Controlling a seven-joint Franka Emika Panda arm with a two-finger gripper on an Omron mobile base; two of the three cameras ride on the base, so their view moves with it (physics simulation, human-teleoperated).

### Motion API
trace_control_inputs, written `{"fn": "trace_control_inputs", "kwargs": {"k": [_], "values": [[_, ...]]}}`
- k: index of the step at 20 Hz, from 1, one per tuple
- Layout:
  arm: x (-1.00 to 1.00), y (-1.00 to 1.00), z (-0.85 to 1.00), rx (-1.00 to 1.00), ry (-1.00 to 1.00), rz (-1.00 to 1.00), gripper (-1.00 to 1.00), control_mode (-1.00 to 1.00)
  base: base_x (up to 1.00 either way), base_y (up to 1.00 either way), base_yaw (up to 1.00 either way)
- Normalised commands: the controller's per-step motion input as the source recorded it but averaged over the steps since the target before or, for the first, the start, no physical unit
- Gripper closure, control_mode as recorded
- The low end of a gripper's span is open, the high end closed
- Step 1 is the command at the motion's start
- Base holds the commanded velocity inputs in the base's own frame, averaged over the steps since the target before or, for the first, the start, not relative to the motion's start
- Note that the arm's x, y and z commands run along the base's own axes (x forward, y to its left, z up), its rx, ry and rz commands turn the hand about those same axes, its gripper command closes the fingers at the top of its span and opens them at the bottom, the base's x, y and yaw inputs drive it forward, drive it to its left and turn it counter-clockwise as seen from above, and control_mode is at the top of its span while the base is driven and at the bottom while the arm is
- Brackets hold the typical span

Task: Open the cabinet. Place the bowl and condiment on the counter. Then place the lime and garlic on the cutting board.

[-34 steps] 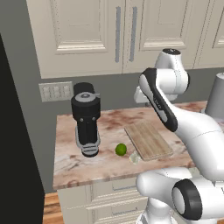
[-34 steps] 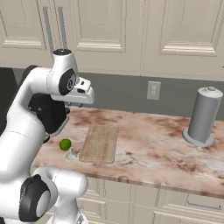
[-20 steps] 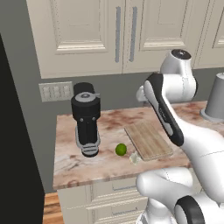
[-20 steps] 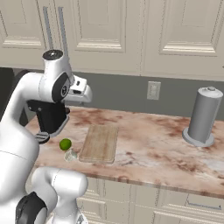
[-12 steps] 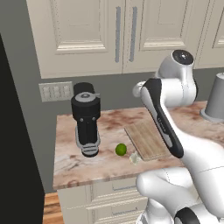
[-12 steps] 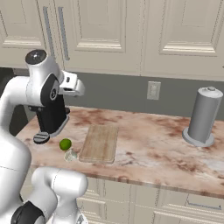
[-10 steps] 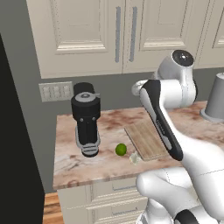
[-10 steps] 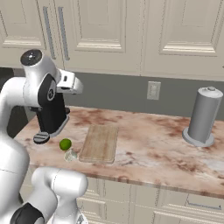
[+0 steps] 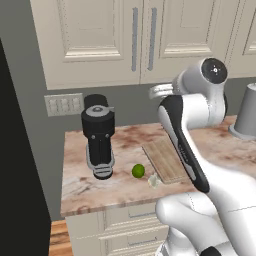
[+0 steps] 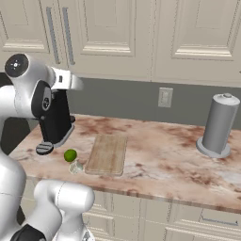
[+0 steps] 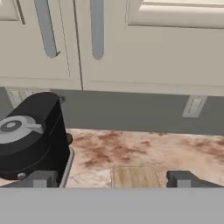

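Gripper (image 11: 111, 178) spread wide and empty, raised above the counter (image 10: 160, 150) and facing the shut cabinet (image 11: 131, 43); its doors look rigid and hinged, so best hooked at the smooth, likely slippery vertical bar handle (image 11: 97, 28) near its lower end.
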Motion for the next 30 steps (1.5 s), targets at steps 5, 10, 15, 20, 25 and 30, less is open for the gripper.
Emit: {"fn": "trace_control_inputs", "kwargs": {"k": [5, 10, 15, 20, 25, 30], "values": [[-0.02, 0.15, 0.44, 0.00, -0.22, 0.00, -1.00, -1.00, 0.00, 0.00, 0.00], [0.00, 0.11, 0.45, 0.00, -0.19, 0.00, -1.00, -1.00, 0.00, 0.00, 0.00], [0.00, 0.01, 0.38, 0.00, -0.18, 0.00, -1.00, -1.00, 0.00, 0.00, 0.00], [0.00, 0.00, 0.22, 0.00, -0.15, 0.00, -1.00, -1.00, 0.00, 0.00, 0.00], [0.00, 0.00, 0.04, 0.00, -0.07, 0.00, -1.00, -1.00, 0.00, 0.00, 0.00], [0.02, 0.00, 0.00, 0.00, 0.00, 0.00, -1.00, -1.00, 0.00, 0.00, 0.00]]}}
